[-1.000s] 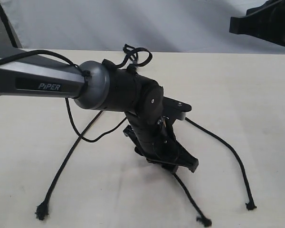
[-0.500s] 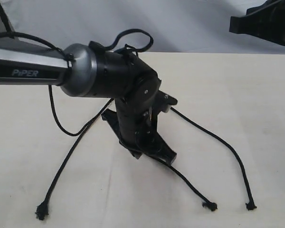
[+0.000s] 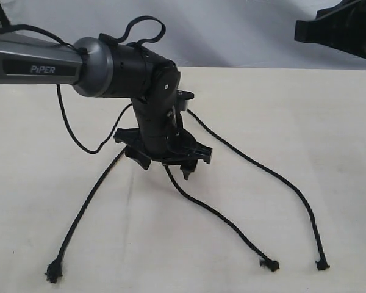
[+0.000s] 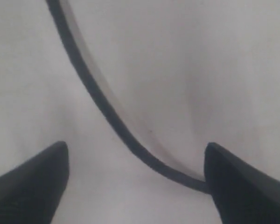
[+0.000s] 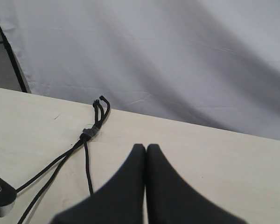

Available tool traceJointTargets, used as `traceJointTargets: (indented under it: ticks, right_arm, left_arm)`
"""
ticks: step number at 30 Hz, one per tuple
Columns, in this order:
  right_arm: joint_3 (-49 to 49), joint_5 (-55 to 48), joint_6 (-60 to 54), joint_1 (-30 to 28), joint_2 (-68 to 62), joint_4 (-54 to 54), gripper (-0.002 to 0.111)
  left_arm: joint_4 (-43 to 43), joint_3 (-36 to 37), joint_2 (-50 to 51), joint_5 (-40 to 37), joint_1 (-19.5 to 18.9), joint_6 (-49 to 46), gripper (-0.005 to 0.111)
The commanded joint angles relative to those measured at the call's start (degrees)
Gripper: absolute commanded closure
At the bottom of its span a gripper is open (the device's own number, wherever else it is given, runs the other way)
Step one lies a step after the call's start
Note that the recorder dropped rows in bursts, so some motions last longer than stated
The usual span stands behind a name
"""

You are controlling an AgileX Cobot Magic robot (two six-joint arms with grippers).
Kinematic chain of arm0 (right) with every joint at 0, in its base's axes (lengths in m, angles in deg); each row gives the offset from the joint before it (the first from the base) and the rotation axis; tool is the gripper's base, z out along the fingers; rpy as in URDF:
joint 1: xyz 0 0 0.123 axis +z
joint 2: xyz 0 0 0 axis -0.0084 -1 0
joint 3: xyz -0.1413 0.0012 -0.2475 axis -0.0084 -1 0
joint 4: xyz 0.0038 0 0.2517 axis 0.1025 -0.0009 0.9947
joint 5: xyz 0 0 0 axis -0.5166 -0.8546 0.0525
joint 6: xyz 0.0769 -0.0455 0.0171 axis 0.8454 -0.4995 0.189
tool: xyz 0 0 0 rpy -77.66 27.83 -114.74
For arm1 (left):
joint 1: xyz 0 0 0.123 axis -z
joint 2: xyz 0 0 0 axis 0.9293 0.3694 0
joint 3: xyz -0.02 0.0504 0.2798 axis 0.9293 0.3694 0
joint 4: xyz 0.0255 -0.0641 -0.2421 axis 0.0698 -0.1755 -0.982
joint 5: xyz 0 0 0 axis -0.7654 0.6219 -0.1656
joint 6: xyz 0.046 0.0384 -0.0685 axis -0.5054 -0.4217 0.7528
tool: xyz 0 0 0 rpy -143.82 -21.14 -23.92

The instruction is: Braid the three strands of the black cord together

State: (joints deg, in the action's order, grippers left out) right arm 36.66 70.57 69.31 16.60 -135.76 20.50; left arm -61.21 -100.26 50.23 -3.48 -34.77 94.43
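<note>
Exterior view: left gripper (image 3: pixel 163 166) hangs low over table (image 3: pixel 329 122), jaws wide apart, nothing clamped; middle strand (image 3: pixel 213 213) runs betw. its fingers. Right gripper (image 3: pixel 335 30) is up & away, fingers together, empty. Cord (image 5: pixel 87 172) lies on the tabletop, 3 strands fanned out from grey band (image 5: pixel 86 135). Prob. light, limp, woven so grippy; best pinched mid-length, not at frayed knots (image 3: pixel 268 264).

Left gripper (image 3: pixel 163 165) sits low over the table (image 3: pixel 329 122), straddling the middle strand (image 3: pixel 226 223). Left strand (image 3: pixel 79 218) and right strand (image 3: pixel 274 177) lie either side.
</note>
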Motion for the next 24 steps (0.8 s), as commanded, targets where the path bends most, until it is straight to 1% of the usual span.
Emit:
traceJointTargets:
  ticks: [1, 3, 7, 8, 11, 16, 18, 21, 24]
  right_arm:
    - [-0.2, 0.5, 0.0, 0.0, -0.1, -0.5, 0.108]
    - [-0.2, 0.5, 0.0, 0.0, -0.1, -0.5, 0.108]
    - [-0.2, 0.8, 0.0, 0.0, -0.1, -0.5, 0.108]
    - [-0.2, 1.0, 0.0, 0.0, -0.1, -0.5, 0.108]
    - [-0.2, 1.0, 0.0, 0.0, -0.1, -0.5, 0.108]
    - [-0.2, 1.0, 0.0, 0.0, -0.1, -0.5, 0.108]
    - [-0.2, 1.0, 0.0, 0.0, -0.1, -0.5, 0.108]
    - [-0.2, 1.0, 0.0, 0.0, -0.1, -0.5, 0.108]
    - [-0.2, 1.0, 0.2, 0.0, -0.1, -0.5, 0.108]
  left_arm:
    - [-1.9, -2.1, 2.2, -0.3, 0.5, 0.5, 0.038]
    - [-1.9, -2.7, 3.2, -0.8, 0.5, 0.4, 0.049]
    - [-1.7, -2.9, 3.5, -2.9, 0.5, -2.5, 0.079]
    - [-1.7, -2.9, 3.5, -3.4, 0.5, -3.3, 0.088]
    - [-1.8, -2.9, 3.5, -4.5, 0.5, -5.9, 0.107]
    - [-1.4, -3.1, 2.0, -9.0, 0.5, -9.8, 0.106]
    - [1.2, -3.1, 0.1, -10.4, 0.5, -9.9, 0.106]
    - [9.8, -3.1, -4.5, -13.2, 0.5, -7.3, 0.106]
    - [22.7, -3.0, -7.8, -19.5, 0.4, -4.1, 0.106]
